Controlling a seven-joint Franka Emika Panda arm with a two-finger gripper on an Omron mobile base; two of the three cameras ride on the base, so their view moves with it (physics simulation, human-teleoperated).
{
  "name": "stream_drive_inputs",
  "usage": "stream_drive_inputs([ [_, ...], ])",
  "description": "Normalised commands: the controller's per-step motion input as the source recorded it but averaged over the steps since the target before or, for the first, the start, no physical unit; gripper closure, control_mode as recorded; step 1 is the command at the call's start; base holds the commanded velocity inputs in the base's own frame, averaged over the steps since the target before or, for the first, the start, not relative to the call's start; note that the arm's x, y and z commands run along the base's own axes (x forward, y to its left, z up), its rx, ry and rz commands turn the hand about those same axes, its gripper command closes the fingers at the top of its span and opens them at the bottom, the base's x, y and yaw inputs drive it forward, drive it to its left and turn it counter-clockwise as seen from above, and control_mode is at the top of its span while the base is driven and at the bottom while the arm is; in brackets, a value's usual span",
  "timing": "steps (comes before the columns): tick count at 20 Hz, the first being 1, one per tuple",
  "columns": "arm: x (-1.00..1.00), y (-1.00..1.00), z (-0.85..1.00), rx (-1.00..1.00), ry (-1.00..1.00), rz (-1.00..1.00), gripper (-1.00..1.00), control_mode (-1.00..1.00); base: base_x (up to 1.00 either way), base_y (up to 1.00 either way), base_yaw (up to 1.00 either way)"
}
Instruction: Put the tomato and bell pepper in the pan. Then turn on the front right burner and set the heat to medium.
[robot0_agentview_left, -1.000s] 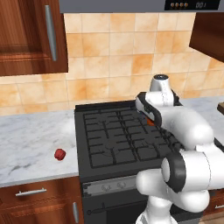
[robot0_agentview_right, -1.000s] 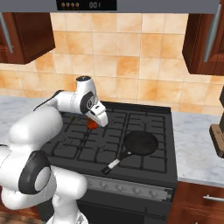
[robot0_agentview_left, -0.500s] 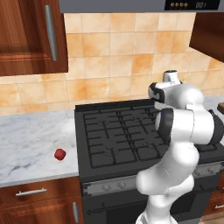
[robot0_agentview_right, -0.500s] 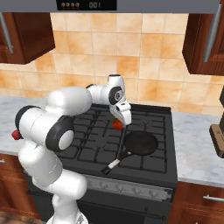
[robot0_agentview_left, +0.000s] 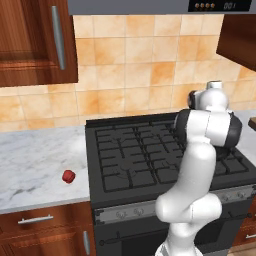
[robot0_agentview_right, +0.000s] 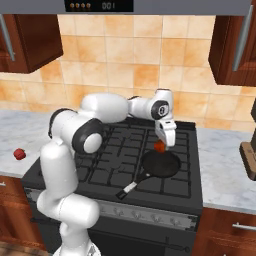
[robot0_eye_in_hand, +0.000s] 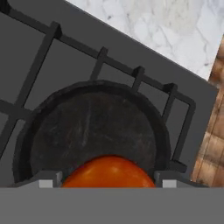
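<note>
- Since the earlier frame the arm has swung further right, carrying the tomato (robot0_agentview_right: 159, 146) over the pan (robot0_agentview_right: 161, 164).
- Left base view: the bell pepper (robot0_agentview_left: 68, 176) lies on the marble counter (robot0_agentview_left: 35, 160), centre-left; the arm hides the hand.
- Right base view: the gripper (robot0_agentview_right: 161, 145), clamped on the tomato, hangs right of centre above the pan.
- Hand view: the tomato sits at bottom centre, pan beneath.

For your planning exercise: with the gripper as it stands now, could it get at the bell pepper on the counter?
Probably not yet: the gripper is shut on the tomato above the pan, and the bell pepper lies across the cooktop on the counter.
</note>
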Motion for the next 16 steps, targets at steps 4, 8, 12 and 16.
stream_drive_inputs([
  [4, 0.02, -0.58, -0.14, 0.04, 0.0, -0.05, 1.0, -1.0, 0.0, 0.0, 0.0],
  [8, 0.0, -0.11, -0.04, 0.0, 0.0, 0.0, 1.0, -1.0, 0.0, 0.0, 0.0],
  [12, 0.01, 0.0, -0.21, 0.01, 0.01, 0.0, 1.0, -1.0, 0.0, 0.0, 0.0],
  [16, 0.0, 0.0, -0.43, 0.01, 0.1, 0.0, 1.0, -1.0, 0.0, 0.0, 0.0],
])
